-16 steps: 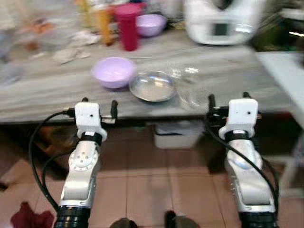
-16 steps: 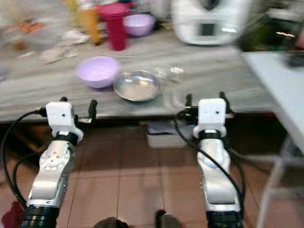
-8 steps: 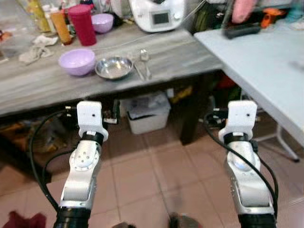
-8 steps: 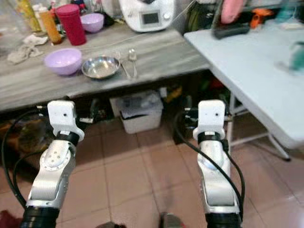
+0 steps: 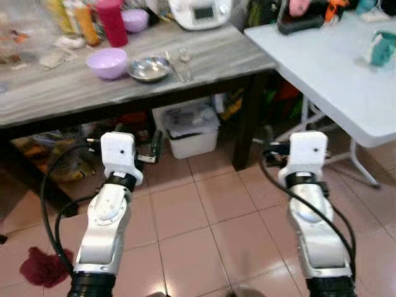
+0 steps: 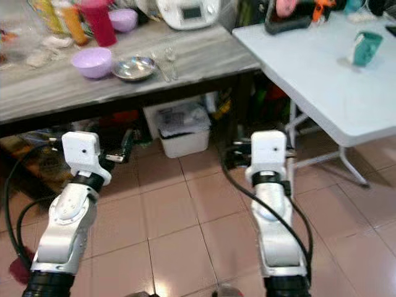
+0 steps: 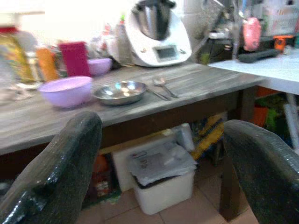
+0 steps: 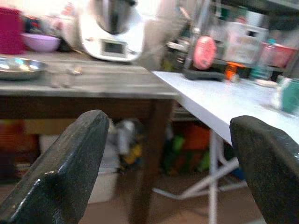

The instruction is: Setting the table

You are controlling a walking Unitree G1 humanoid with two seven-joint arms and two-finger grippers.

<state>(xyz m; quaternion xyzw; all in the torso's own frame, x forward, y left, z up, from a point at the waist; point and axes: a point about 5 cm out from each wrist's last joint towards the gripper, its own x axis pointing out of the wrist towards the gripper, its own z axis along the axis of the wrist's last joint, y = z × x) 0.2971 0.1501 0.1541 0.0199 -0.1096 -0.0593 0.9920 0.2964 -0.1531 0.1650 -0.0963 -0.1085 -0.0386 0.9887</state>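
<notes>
Robot stands back from both tables, fingers spread and empty.

Nearest, the left gripper [image 7: 159, 172] and right gripper [image 8: 170, 163] hang over the tiled floor [image 5: 204, 210], each with fingers released and holding nothing. Farther off, on the wooden table [image 5: 80, 93], sit the lilac bowl [image 5: 106, 62], the steel dish [image 5: 149, 68] just beside it and the spoons [image 5: 180, 62]. The white table [image 5: 322, 68] to the right carries a teal cup [image 5: 382, 49]. Judged risk: approaching low, an arm could strike the wooden table's edge, or a reach for the dish could nudge the bowl.
</notes>
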